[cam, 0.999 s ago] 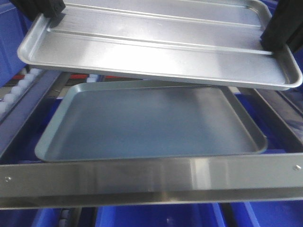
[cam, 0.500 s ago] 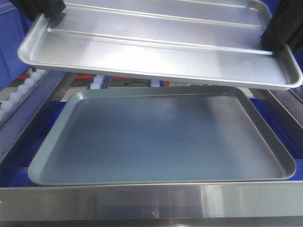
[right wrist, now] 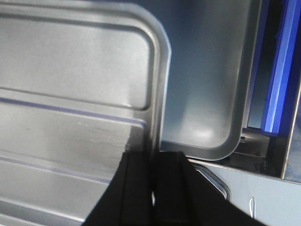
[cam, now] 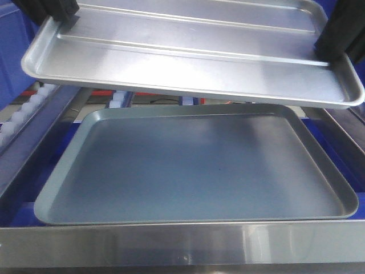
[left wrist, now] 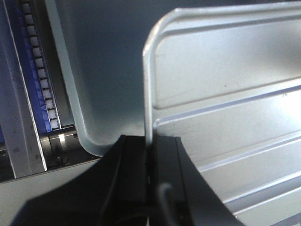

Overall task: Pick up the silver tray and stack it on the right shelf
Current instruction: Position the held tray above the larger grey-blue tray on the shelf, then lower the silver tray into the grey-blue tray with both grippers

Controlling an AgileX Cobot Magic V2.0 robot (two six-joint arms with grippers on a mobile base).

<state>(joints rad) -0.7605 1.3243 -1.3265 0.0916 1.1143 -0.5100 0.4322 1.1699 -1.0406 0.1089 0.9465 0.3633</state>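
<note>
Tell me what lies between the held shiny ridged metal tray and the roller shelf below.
A matte grey-green smooth tray lies there, under the shiny ridged metal tray; the front-facing view shows it.

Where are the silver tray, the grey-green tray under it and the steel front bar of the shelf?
silver tray (cam: 188,65): front-facing view, on its ridged floor, near the middle.
grey-green tray (cam: 194,171): front-facing view, middle of its smooth floor.
shelf front bar (cam: 182,242): front-facing view, middle of its steel face.

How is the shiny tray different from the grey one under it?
The silver tray is shiny and ridged; the grey tray is dull and smooth. The silver tray hangs clamped by the left gripper and right gripper; the grey tray lies on the shelf. Both are rectangular, round-cornered.
</note>
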